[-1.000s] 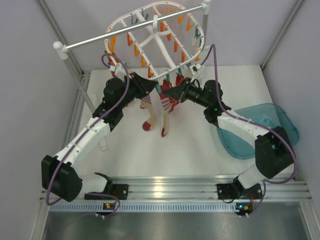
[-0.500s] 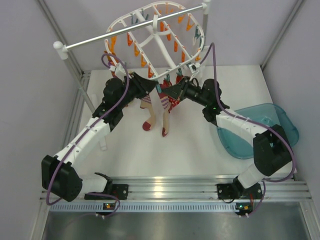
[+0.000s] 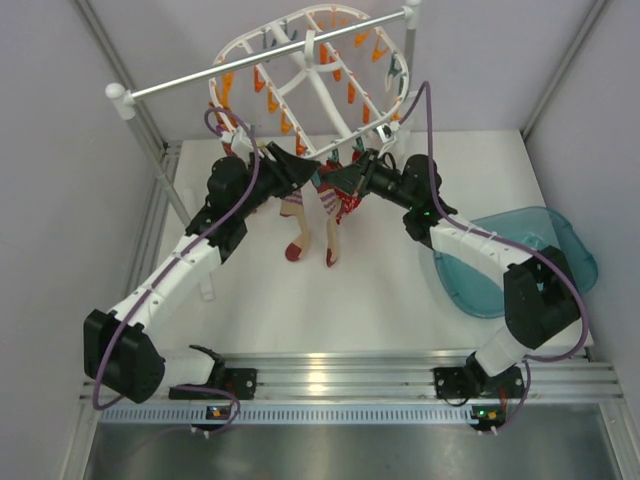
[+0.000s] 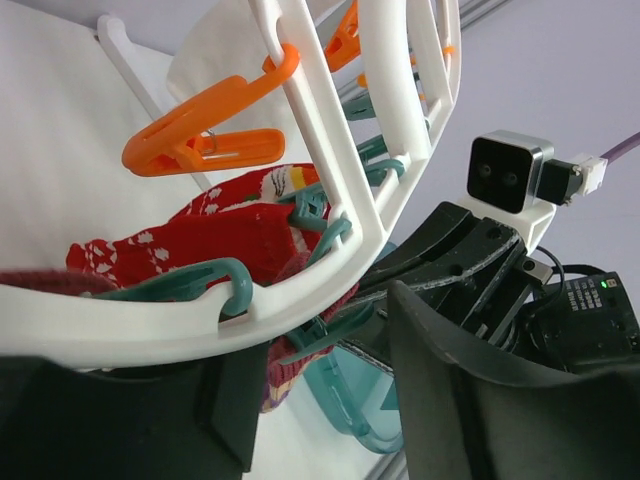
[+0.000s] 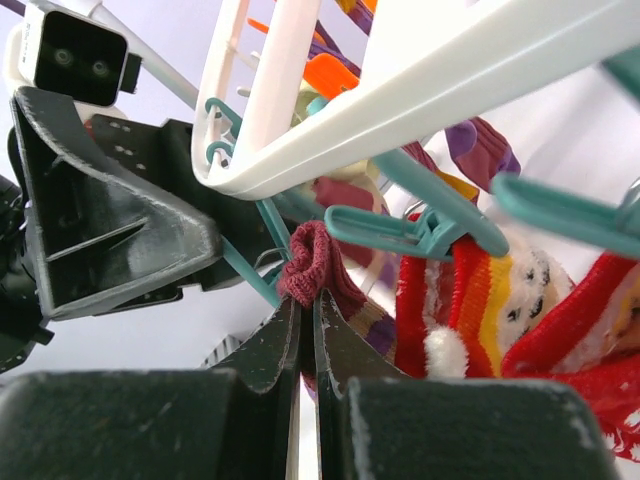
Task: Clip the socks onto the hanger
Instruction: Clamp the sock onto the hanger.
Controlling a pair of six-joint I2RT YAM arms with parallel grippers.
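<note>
The white oval hanger [image 3: 300,90] hangs tilted from the rail, its lower rim between my two grippers. Two cream socks with red toes dangle below that rim, one [image 3: 294,228] under my left gripper [image 3: 303,172], the other [image 3: 330,238] under my right gripper [image 3: 325,184]. In the right wrist view my right gripper [image 5: 308,310] is shut on that sock's maroon cuff [image 5: 312,262], held up beside a teal clip [image 5: 400,232]. My left gripper [image 4: 320,400] stands open, a teal clip [image 4: 345,328] between its fingers [image 4: 470,400] without touching them.
A red patterned sock [image 5: 480,290] hangs clipped on the rim next to the held cuff. Orange clips [image 4: 205,140] line the crossbars. The metal rail [image 3: 260,66] on white posts carries the hanger. A teal bin [image 3: 525,262] lies at the right.
My left gripper's jaws have spread apart around the teal clip. My right arm has edged slightly left and up with the cuff still pinched.
</note>
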